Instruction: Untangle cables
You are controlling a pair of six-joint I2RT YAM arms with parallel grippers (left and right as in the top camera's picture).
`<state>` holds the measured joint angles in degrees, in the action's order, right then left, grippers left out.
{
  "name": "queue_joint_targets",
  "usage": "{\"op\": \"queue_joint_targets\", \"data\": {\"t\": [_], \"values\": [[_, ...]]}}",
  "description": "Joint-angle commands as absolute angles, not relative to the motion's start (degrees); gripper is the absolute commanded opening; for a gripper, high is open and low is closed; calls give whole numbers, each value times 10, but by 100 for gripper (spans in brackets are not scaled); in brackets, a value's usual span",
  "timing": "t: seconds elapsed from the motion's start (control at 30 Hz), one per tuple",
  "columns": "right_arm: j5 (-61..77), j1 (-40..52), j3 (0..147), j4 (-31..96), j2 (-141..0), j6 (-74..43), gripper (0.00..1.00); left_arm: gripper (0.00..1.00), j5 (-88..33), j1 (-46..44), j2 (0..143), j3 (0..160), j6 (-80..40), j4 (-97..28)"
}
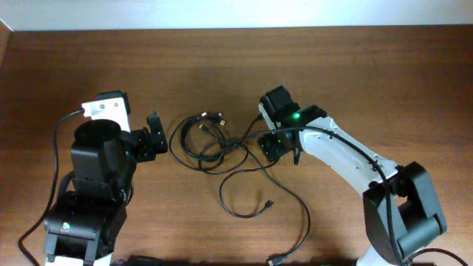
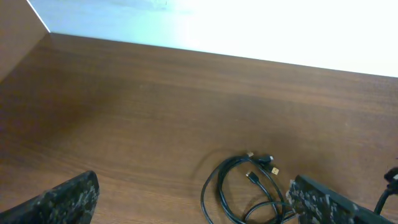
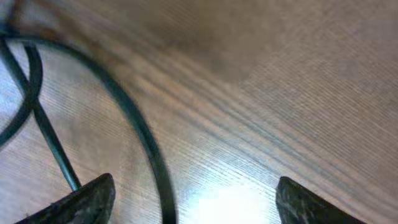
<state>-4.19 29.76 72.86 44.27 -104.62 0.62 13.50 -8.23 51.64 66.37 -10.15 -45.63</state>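
The cables (image 1: 209,144) are thin black cords lying in tangled loops mid-table, with small plug ends at the far side and one long strand (image 1: 295,210) trailing to the front edge. My left gripper (image 1: 157,135) is open just left of the loops, touching nothing; in its wrist view the loops (image 2: 245,186) lie between its fingers (image 2: 199,208). My right gripper (image 1: 271,145) is open and low over the tangle's right edge. In its wrist view one cable strand (image 3: 140,134) runs on the wood between its fingertips (image 3: 196,199), nearer the left finger.
The wooden table (image 1: 384,81) spreads wide to the right and back. A pale wall strip (image 1: 236,13) borders the far edge. A loose plug end (image 1: 269,203) lies in front of the tangle. Thick arm cables hang by the left arm base (image 1: 55,148).
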Motion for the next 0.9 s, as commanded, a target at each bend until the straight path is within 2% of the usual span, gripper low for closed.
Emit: {"op": "queue_joint_targets", "data": {"t": [0.0, 0.03, 0.07, 0.17, 0.27, 0.3, 0.4, 0.47, 0.53, 0.57, 0.63, 0.7, 0.73, 0.8, 0.87], "values": [[-2, 296, 722, 443, -1053, 3, 40, 99, 130, -81, 515, 670, -107, -455], [22, 296, 722, 442, -1053, 3, 6, 99, 130, -81, 515, 670, -107, -455], [56, 296, 722, 442, -1053, -11, 4, 99, 130, -81, 515, 670, -107, -455], [86, 296, 725, 445, -1024, -51, 4, 99, 130, -81, 515, 670, -107, -455], [82, 296, 867, 554, -940, -65, 4, 100, 128, -81, 515, 670, -107, -456], [67, 296, 948, 604, -921, -64, 4, 99, 127, -81, 515, 670, -107, -458], [39, 296, 1355, 809, -909, -36, 4, 99, 98, -81, 520, 670, -107, -468], [71, 296, 1545, 862, -909, -36, 4, 97, 65, -81, 529, 670, -107, -483], [128, 296, 1632, 874, -909, -37, 4, 96, 25, -81, 545, 670, -107, -490], [182, 296, 1669, 877, -909, -37, 4, 95, -12, -82, 560, 670, -106, -492], [281, 296, 1671, 877, -913, -37, 4, 90, -158, -82, 582, 670, -16, -491], [305, 296, 1658, 888, -928, -37, 4, 90, -359, -82, 594, 670, 121, -491], [312, 296, 1658, 895, -937, -36, 4, 90, -421, -83, 599, 670, 176, -492], [330, 296, 1658, 900, -940, -33, 4, 92, -435, -95, 616, 670, 273, -491], [330, 296, 1658, 908, -936, -33, 4, 99, -438, -130, 651, 670, 347, -496]]}}
